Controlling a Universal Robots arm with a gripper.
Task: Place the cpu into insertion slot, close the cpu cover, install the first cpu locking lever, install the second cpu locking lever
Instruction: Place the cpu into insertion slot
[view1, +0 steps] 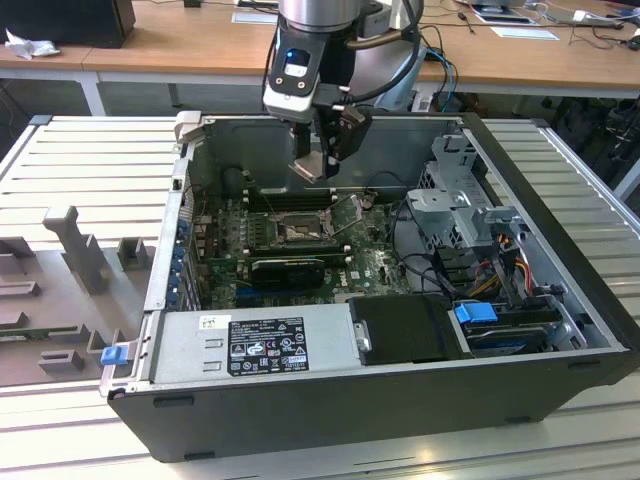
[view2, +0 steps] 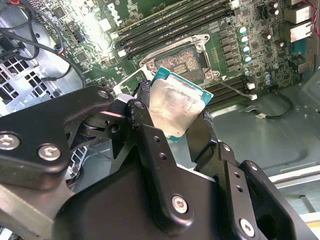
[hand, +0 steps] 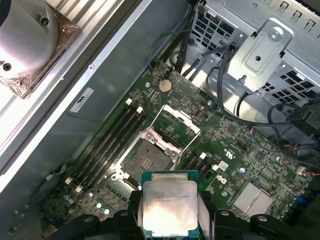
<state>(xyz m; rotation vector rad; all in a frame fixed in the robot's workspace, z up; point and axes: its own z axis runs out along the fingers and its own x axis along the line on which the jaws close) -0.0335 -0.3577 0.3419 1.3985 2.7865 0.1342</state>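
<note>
My gripper (view1: 320, 160) is shut on the cpu (view2: 177, 107), a flat square chip with a pale metal top and a green edge, pinched between two black fingers (view2: 145, 125). It hangs inside the open computer case, above the motherboard. The insertion slot (hand: 145, 157) lies below and just ahead of the chip, its brownish pin field bare inside a metal rim. The cpu cover (hand: 179, 119), a silver frame plate, is swung open away from the slot. In the exterior view the slot (view1: 295, 232) sits under the gripper, a little toward the camera. The cpu (hand: 169, 205) is held about level over the board.
Long black memory slots (hand: 112, 135) flank the socket. A black graphics card (view1: 288, 268) lies in front of it, with the power supply (view1: 255, 345) nearer the camera. A metal drive cage (view1: 465, 200) and cables (hand: 225, 75) stand on the exterior view's right. Case walls enclose the board.
</note>
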